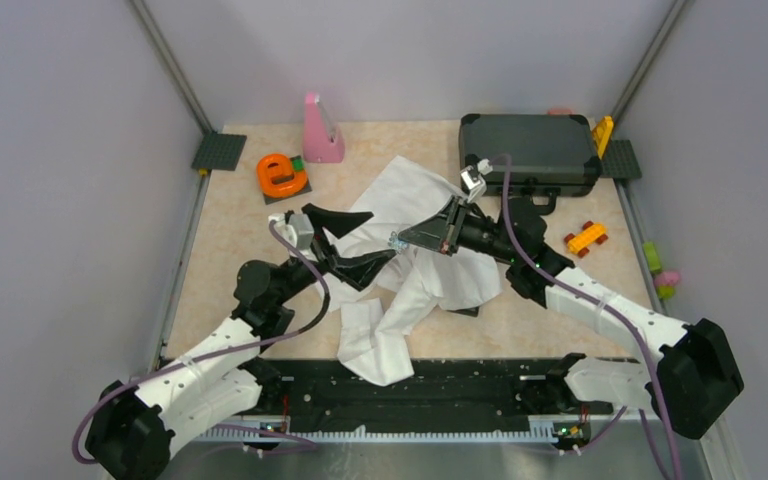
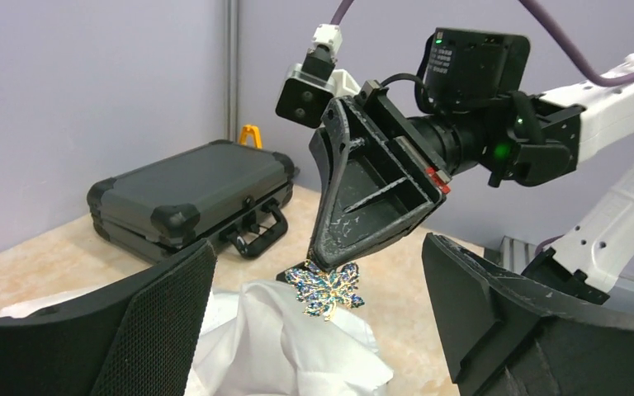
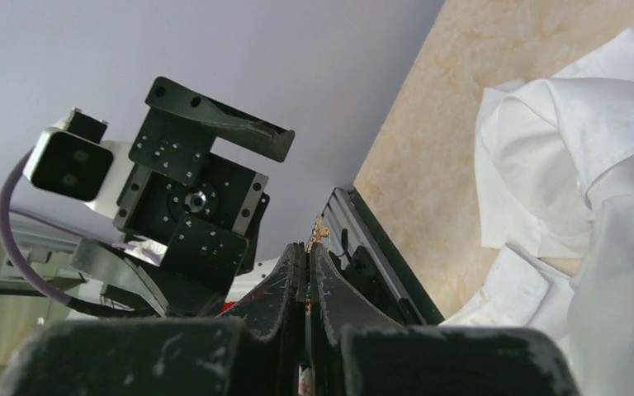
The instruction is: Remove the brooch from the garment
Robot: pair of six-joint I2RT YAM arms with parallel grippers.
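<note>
The garment [image 1: 415,260] is a white cloth lying crumpled mid-table. The brooch [image 2: 328,289] is a small blue and gold leaf, pinched at its top edge by my right gripper [image 2: 333,256], which is shut on it. The garment [image 2: 281,346] lies well below the brooch. In the right wrist view the shut right gripper [image 3: 309,247] shows a gold bit of the brooch [image 3: 320,232] at its tips. My left gripper [image 2: 318,256] is open, one finger on each side of the brooch, not touching it. From above it [image 1: 355,243] faces my right gripper [image 1: 400,240].
A black case [image 1: 530,150] lies at the back right. An orange-yellow toy car [image 1: 585,237] sits behind the right arm. An orange ring toy [image 1: 282,175] and a pink cone [image 1: 320,130] stand at the back left. Black square trays [image 1: 219,150] [image 1: 620,158] sit in the back corners.
</note>
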